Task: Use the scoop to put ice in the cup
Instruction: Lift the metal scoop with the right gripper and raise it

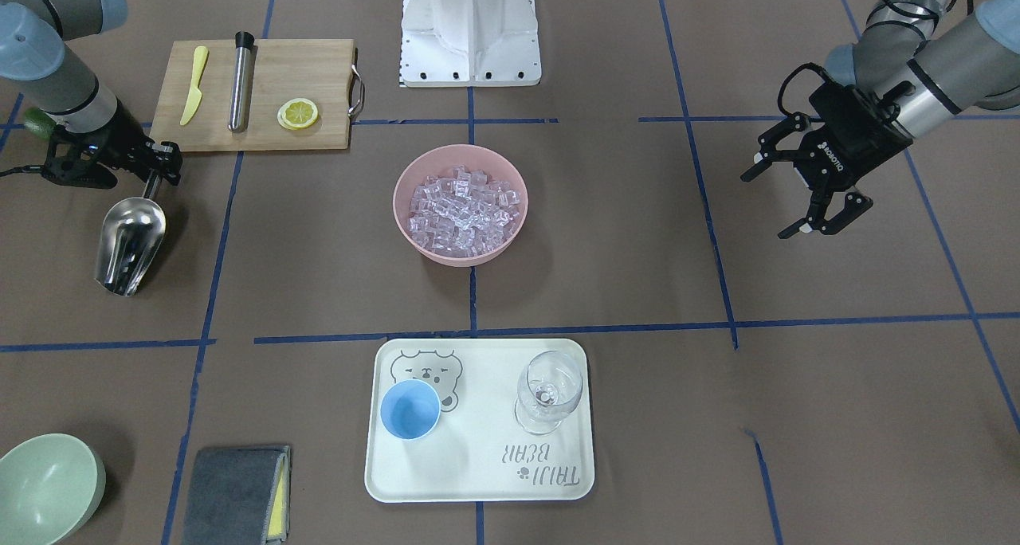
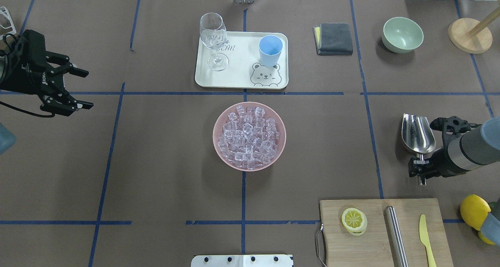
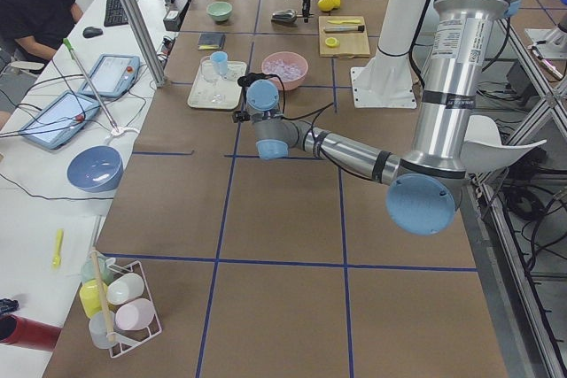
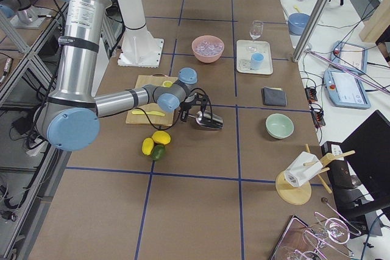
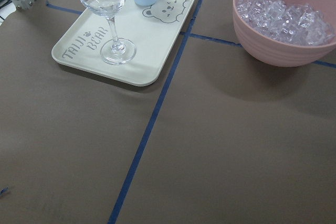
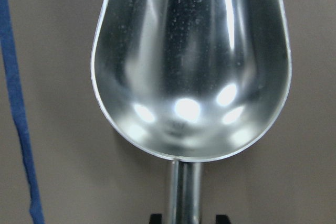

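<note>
- Dozens of clear ice (image 1: 462, 210) cubes are heaped in the pink bowl (image 1: 402, 180) at the middle of the table, right on the blue tape line.
- We see the scoop (image 1: 131, 242) well off to the robot's right of that bowl, with its open trough facing up and its mouth pointing away from the robot.
- From these angles we can't really tell whether the trough rests on the table or hangs just above it.
- The right gripper (image 6: 186, 217) is closing around the scoop's rod handle but doesn't grip it yet, and the wrist view shows a black fingertip on each side of it.
- The cup (image 1: 409, 409) stands upright on the cream tray (image 1: 478, 481) on the far side of the bowl from the robot, beside the bear print.
- A wine glass (image 1: 548, 390) shares the tray, towards the robot's left of the cup and apart from it.
- The left gripper (image 2: 88, 89) hangs over bare table well out on the robot's left, with its fingers spread wide and holding nothing.
- Near the robot's right we've got a cutting board (image 1: 303, 67) with a lemon slice (image 1: 297, 114), a steel cylinder (image 1: 241, 83) and a yellow knife (image 1: 194, 85).
- A grey cloth (image 1: 235, 493) and a green bowl (image 1: 40, 489) sit at the far edge, on the robot's right of the tray.
</note>
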You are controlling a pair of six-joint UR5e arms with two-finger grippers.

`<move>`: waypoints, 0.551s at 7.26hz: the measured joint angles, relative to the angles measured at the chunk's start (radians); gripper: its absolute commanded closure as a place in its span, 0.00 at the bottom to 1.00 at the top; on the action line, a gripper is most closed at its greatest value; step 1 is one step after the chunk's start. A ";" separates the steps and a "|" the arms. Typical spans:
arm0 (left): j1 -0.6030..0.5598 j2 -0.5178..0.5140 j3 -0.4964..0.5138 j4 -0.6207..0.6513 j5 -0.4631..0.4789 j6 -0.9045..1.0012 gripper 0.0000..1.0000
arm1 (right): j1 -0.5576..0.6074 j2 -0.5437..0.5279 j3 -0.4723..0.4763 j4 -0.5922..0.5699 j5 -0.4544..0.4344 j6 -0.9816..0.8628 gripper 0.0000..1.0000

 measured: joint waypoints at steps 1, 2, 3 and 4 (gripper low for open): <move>0.000 0.000 -0.001 0.000 0.000 0.000 0.00 | 0.002 -0.002 0.008 0.000 0.002 0.000 1.00; 0.000 0.000 -0.003 0.000 0.000 0.000 0.00 | 0.007 -0.003 0.026 0.000 0.001 0.000 1.00; 0.000 0.000 -0.004 -0.001 0.000 0.000 0.00 | 0.021 -0.002 0.048 0.000 0.001 0.000 1.00; 0.000 -0.001 -0.004 -0.001 -0.001 -0.001 0.00 | 0.044 0.001 0.072 0.001 0.000 0.000 1.00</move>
